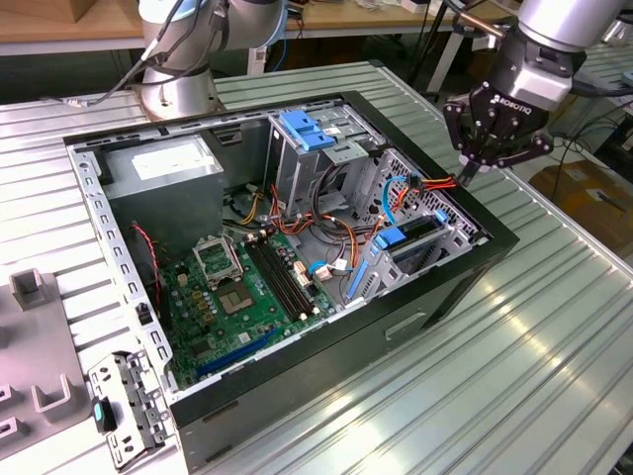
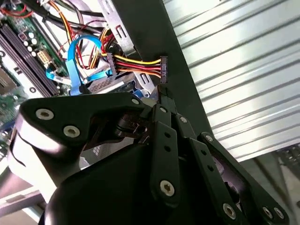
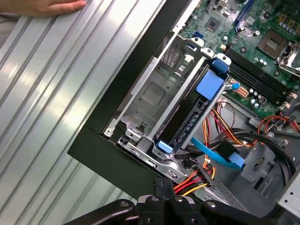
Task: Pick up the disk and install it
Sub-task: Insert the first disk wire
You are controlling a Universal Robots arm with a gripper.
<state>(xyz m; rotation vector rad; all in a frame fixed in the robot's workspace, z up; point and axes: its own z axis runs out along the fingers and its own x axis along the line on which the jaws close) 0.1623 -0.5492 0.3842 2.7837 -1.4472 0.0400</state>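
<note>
Above case rim (image 1: 495, 233), closed pincer (image 1: 465, 177)

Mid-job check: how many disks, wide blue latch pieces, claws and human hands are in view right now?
disk: 1
wide blue latch piece: 1
claw: 1
hand: 1
Total: 4

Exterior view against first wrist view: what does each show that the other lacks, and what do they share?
Exterior view adds: the arm's base, the grey power supply and the blue latch piece atop the upright cage. First wrist view adds: a person's hand on the ribbed table. Shared: the disk sitting in its bay with blue rails, the motherboard, the red-and-yellow cable, and the claw at the case's edge beside that cable.
</note>
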